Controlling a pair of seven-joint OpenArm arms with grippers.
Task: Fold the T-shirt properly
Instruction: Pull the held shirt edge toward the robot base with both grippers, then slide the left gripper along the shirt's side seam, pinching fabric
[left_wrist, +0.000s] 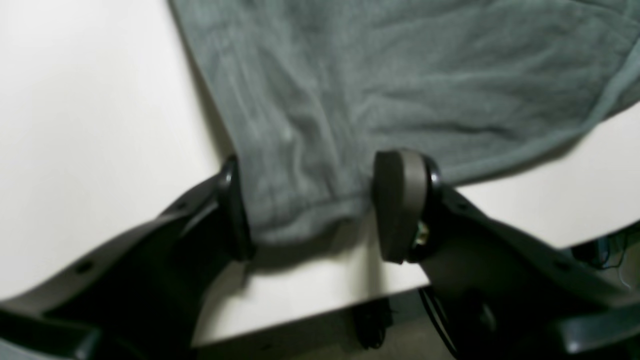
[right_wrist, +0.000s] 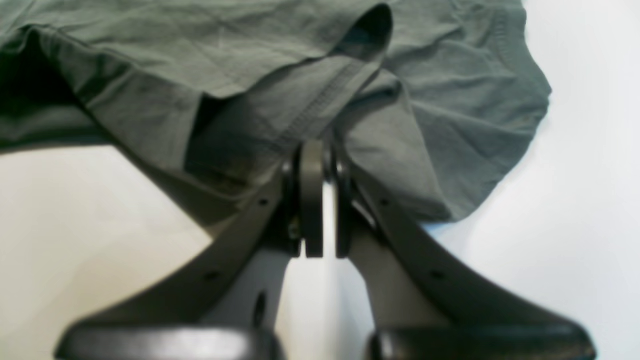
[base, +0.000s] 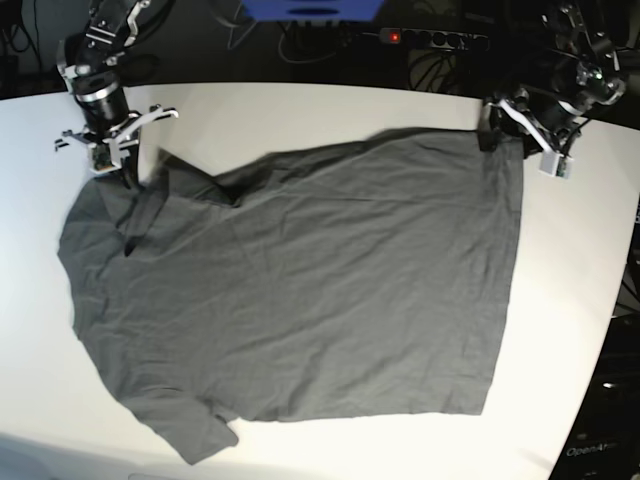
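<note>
The dark grey T-shirt (base: 320, 290) lies spread flat on the white table (base: 300, 110), with one sleeve toward the front left. At the back right, my left gripper (base: 505, 138) stands open over a hem corner. In the left wrist view that corner of the T-shirt (left_wrist: 400, 75) lies between the spread fingers (left_wrist: 400, 205) of the left gripper (left_wrist: 315, 210). At the back left, my right gripper (base: 125, 180) is shut on a raised fold of the shirt. In the right wrist view the right gripper (right_wrist: 317, 150) pinches a stitched edge of the T-shirt (right_wrist: 150, 50).
The table's edge (left_wrist: 300, 320) runs close behind the left gripper, with floor and cables below it. A power strip (base: 430, 38) and a blue object (base: 310, 8) sit beyond the table's far edge. Bare white tabletop surrounds the shirt on all sides.
</note>
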